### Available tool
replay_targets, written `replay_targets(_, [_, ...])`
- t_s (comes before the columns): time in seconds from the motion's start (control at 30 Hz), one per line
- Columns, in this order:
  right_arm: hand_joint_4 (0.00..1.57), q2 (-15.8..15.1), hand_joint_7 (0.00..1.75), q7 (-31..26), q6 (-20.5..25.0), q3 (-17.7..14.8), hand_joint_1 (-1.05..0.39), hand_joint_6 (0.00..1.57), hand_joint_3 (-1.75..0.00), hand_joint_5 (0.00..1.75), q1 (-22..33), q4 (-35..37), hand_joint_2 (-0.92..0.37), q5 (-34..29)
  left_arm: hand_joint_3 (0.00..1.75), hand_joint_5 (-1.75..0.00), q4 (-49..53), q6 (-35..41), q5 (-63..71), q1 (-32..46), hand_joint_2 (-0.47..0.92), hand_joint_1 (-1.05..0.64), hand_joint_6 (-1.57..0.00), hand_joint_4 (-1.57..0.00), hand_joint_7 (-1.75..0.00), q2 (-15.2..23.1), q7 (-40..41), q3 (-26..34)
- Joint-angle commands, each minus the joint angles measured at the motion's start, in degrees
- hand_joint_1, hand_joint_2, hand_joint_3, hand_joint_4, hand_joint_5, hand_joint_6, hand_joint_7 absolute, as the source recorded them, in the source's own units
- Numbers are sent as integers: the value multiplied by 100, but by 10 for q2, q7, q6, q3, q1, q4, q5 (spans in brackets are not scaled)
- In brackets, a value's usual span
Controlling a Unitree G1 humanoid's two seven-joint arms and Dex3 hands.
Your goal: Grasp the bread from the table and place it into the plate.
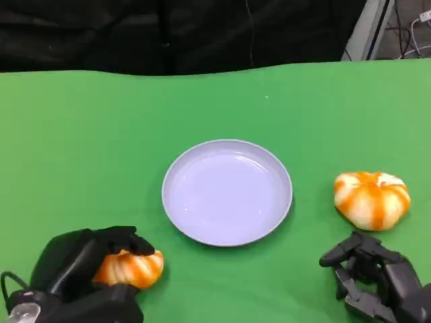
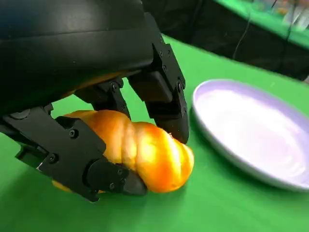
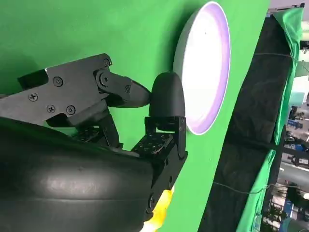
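Left hand has one bread; the plate lies up and to its right.

Your left hand (image 1: 81,266) grips the bread (image 1: 131,268) at the table's near left, fingers wrapped over its top and its long axis running left to right. The plate (image 1: 176,210) sits just beyond, far-right of it. Your right hand (image 1: 374,272) holds nothing, fingers shut, just near of a second bread (image 1: 372,198).

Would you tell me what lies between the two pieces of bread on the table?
In the head view, the plate lies between the bread in the left hand and the other bread, with green cloth either side.
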Motion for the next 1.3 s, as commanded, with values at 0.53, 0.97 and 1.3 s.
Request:
replay_targets(0.53, [68,-6,125,-4,-2,-3,-16,74,-68,175,-8,11,-82,0,117,-136,-117,-99,14,40,47,-7,-106,-106,-94,-12,88,61])
replay_targets(0.97, [68,-3,124,-8,-4,-1,-15,74,-68,175,-14,19,-82,-1,119,-125,-91,-120,-25,-12,47,-7,-99,-107,-105,-24,46,57])
replay_targets(1.3, [67,-4,124,-19,-4,4,-16,74,-67,175,-13,18,-82,-11,94,-144,-14,-151,-19,-82,65,-7,-82,-88,-122,-31,16,18])
